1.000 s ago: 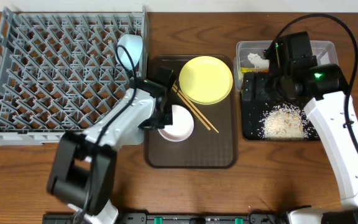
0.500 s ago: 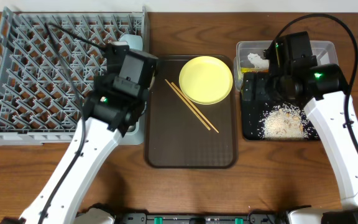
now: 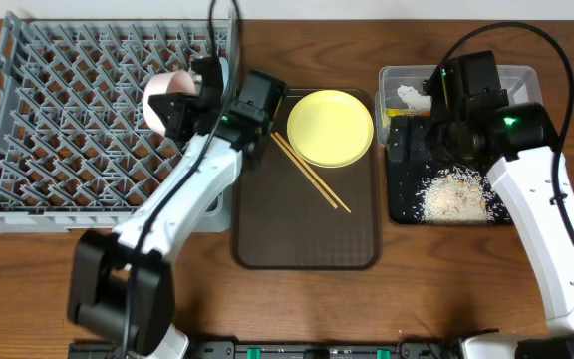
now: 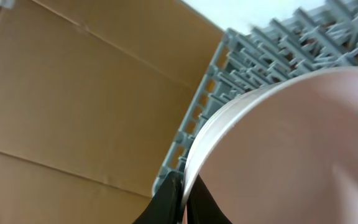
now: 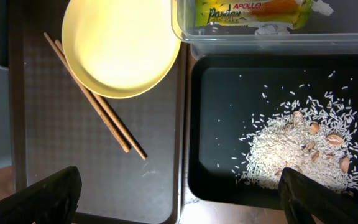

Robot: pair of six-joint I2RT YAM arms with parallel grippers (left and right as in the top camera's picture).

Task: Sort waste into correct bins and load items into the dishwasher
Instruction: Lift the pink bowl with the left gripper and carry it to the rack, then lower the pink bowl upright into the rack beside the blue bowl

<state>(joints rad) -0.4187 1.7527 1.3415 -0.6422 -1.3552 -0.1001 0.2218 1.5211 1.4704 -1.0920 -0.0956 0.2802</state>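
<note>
My left gripper [image 3: 189, 108] is shut on the rim of the white bowl [image 3: 165, 100] and holds it tilted over the right part of the grey dish rack [image 3: 68, 120]. In the left wrist view the black fingers [image 4: 166, 202] pinch the bowl's rim [image 4: 229, 118]. The light blue bowl [image 3: 221, 72] is mostly hidden behind the arm. The yellow plate [image 3: 330, 127] and chopsticks [image 3: 312, 172] lie on the brown tray [image 3: 307, 229]. My right gripper [image 5: 188, 199] is open and empty above the edge between the brown tray and the black tray [image 5: 229, 124]. Rice [image 5: 297, 146] lies in the black tray. The wrapper [image 5: 250, 12] and tissue [image 3: 412, 97] are in the clear tub [image 3: 397, 75]. The small cup is not in view.
A cardboard wall [image 4: 73, 93] stands beyond the rack's far side. The black tray [image 3: 407, 199] sits just right of the brown tray, with the clear tub behind it. Bare wooden table [image 3: 297, 309] runs along the front.
My left gripper took the white bowl off the brown tray and carried it left and back over the dish rack. The right arm has not moved.
</note>
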